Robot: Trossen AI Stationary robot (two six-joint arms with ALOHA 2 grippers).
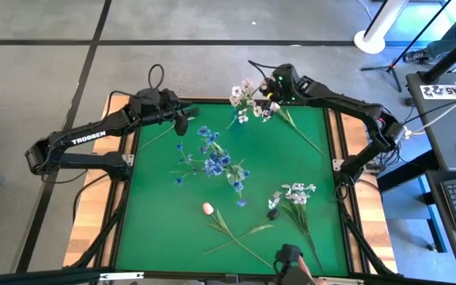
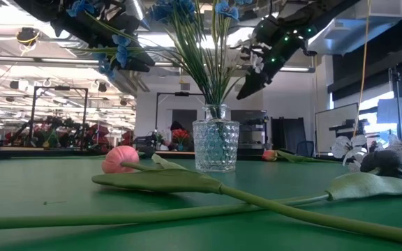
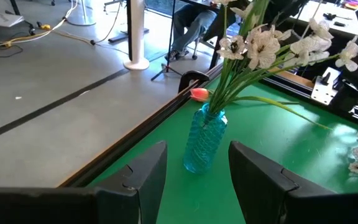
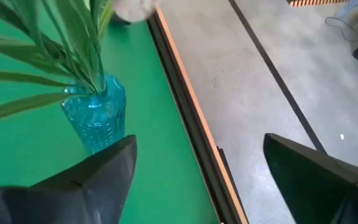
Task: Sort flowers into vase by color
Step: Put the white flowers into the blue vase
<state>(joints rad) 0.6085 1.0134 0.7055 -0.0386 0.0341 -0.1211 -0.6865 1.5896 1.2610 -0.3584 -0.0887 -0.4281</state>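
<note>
Two glass vases stand on the green table. The middle vase (image 2: 215,146) holds blue blossoms (image 1: 212,158). The vase near the far edge (image 3: 204,143) holds white blossoms (image 1: 248,101). A pink tulip (image 1: 208,208) lies on its side near the near edge. A white spray (image 1: 295,192) with a dark bud (image 1: 274,212) lies to its right. Another pink tulip (image 3: 199,94) lies beside the far vase. My left gripper (image 3: 194,177) is open, left of that vase and facing it. My right gripper (image 4: 197,180) hovers open just right of the same vase (image 4: 98,118).
The table's raised far rim (image 3: 148,127) runs close behind the white-flower vase. Long green stems (image 2: 257,202) lie across the near part of the table. A clamp-like object (image 1: 289,257) sits at the near edge. Bare green surface (image 1: 157,214) lies on the left side.
</note>
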